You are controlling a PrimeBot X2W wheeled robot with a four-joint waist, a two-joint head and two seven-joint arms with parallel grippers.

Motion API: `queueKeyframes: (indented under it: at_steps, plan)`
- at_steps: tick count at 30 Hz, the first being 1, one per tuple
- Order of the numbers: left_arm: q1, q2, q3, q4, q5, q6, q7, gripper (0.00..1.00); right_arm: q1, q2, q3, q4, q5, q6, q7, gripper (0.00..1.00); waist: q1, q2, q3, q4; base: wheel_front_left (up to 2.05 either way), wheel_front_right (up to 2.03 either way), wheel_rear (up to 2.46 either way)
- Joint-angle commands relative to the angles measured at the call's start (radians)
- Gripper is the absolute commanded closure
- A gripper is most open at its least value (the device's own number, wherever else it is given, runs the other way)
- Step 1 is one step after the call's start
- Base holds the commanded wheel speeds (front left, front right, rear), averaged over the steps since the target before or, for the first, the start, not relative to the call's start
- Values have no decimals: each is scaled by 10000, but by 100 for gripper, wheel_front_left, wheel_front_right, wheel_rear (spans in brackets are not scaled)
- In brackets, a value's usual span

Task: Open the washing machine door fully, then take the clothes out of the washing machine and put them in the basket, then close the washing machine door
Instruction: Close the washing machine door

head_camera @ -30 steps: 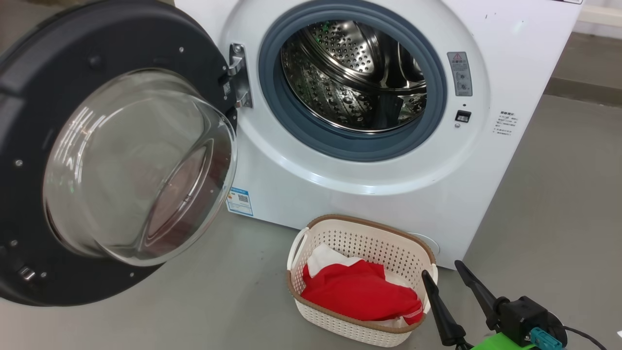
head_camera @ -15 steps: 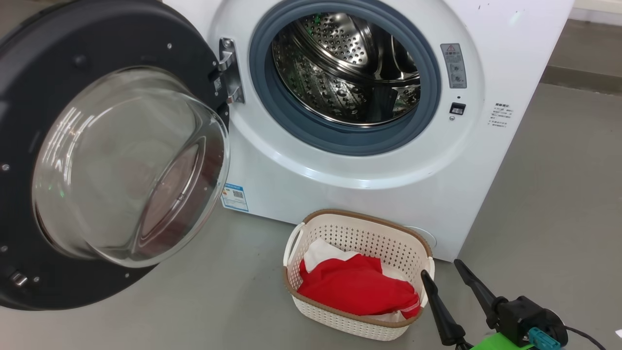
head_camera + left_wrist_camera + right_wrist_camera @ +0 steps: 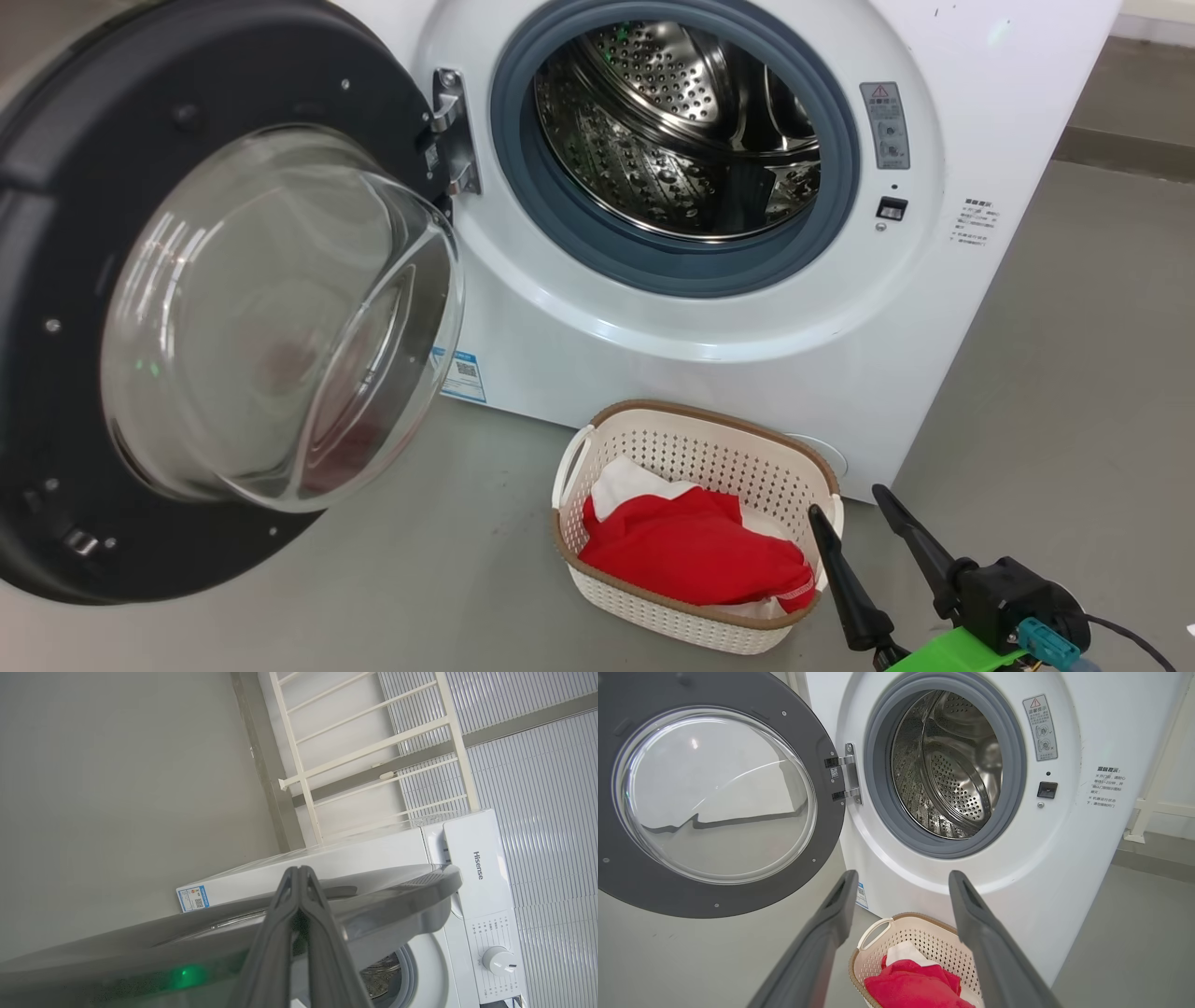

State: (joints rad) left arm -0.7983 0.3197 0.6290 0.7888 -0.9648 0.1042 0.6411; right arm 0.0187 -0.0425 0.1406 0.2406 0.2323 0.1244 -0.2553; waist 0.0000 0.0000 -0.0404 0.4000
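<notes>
washing machine door (image 3: 233,317), black rim around a bulging glass bowl, stands swung wide left of the washing machine (image 3: 653,327). before it, red clothes (image 3: 691,551) lie in the basket (image 3: 695,415). right gripper (image 3: 847,501) is spread, left gripper (image 3: 298,870) clenched.

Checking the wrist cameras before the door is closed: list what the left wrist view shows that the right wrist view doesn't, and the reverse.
Left wrist, not right: the shut left gripper, the control knob, the white rack. Right wrist, not left: the open right gripper, the basket holding the clothes, the door hinge. Both: the washing machine, the washing machine door standing open, the drum, the blue label.
</notes>
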Motion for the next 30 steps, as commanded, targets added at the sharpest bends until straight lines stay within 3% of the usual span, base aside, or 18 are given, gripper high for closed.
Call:
queueKeyframes:
  at_steps: [1,8,16,19,23,24,30]
  plan:
    - [250,-90,-19,-347,-231,-93,367,100,-344,-77,177,-263,143,63,-65,0,0,0,-11,19,0,0,0]
    - [723,-913,353,-1759,-952,60,906,100,-338,-77,90,-277,321,63,-65,0,0,0,-20,-1,0,0,0]
    - [1712,-2200,321,-4276,-1441,695,1599,100,-342,-77,5,-256,363,63,-65,0,0,0,38,-33,0,0,0]
    - [2021,-2404,248,-4948,-1573,890,1772,100,-368,-77,6,-248,372,63,-65,0,0,0,65,-61,0,0,0]
    - [2463,-2638,160,-6145,-2173,1478,2017,100,-401,-77,11,-232,439,63,-65,0,0,0,132,-119,0,0,0]
    - [2700,-2675,-25,-6665,-2466,1750,2094,100,-420,-77,-2,-214,452,63,-65,0,0,0,173,-144,0,0,0]
    - [3545,-2691,-1041,-7676,-3836,2399,1723,100,-454,-77,-1,-167,494,63,-65,0,0,0,225,-275,0,0,0]
